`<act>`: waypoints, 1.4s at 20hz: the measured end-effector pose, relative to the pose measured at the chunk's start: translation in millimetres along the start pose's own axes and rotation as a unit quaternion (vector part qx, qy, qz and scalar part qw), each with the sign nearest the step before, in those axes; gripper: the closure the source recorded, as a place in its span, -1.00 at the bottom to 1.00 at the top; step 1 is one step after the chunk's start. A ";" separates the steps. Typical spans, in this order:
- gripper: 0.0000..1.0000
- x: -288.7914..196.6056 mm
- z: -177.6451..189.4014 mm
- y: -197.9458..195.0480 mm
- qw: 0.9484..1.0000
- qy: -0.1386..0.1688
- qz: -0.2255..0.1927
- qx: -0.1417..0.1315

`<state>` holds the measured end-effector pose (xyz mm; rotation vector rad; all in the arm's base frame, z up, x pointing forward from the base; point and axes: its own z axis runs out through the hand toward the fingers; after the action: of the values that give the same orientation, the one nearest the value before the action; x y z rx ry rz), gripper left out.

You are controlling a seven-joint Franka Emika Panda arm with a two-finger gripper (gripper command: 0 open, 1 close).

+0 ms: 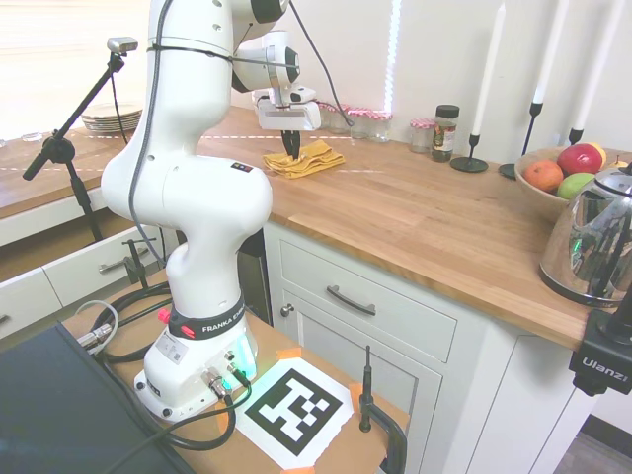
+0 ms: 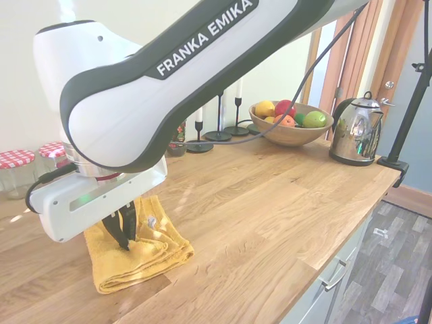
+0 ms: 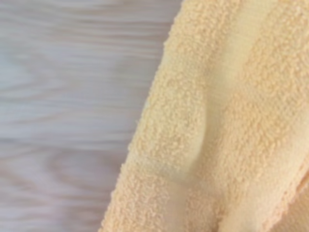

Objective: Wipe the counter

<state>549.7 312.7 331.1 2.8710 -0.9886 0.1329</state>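
A folded yellow towel point(image 1: 306, 158) point(image 2: 138, 256) lies flat on the brown wooden counter point(image 1: 425, 212) point(image 2: 270, 202). My gripper point(image 1: 292, 150) point(image 2: 123, 239) stands straight down on the towel with its dark fingers shut together, pressing into the cloth. Up close, the wrist view shows yellow terry cloth point(image 3: 227, 125) next to blurred wood grain point(image 3: 72, 96).
Red-lidded glass jars point(image 2: 27, 169) and a spice jar point(image 1: 445, 132) line the wall. Candlesticks point(image 1: 472, 138), a fruit bowl point(image 1: 563, 173) and a steel kettle point(image 1: 597, 242) stand further along. Stacked plates point(image 1: 111, 120) sit on the wooden counter at the other end.
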 end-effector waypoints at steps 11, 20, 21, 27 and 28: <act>-1.00 -0.1 -0.6 -1.2 1.000 -0.001 0.000 -0.006; -1.00 0.3 -0.7 0.1 1.000 -0.002 0.000 -0.010; -1.00 0.3 -0.9 0.2 1.000 -0.002 0.000 -0.011; -1.00 -1.6 -3.8 -0.1 1.000 -0.002 -0.001 -0.010; -1.00 -2.6 -5.1 -0.4 1.000 -0.002 -0.002 -0.008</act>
<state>547.7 315.3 335.8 2.8588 -0.9796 0.1183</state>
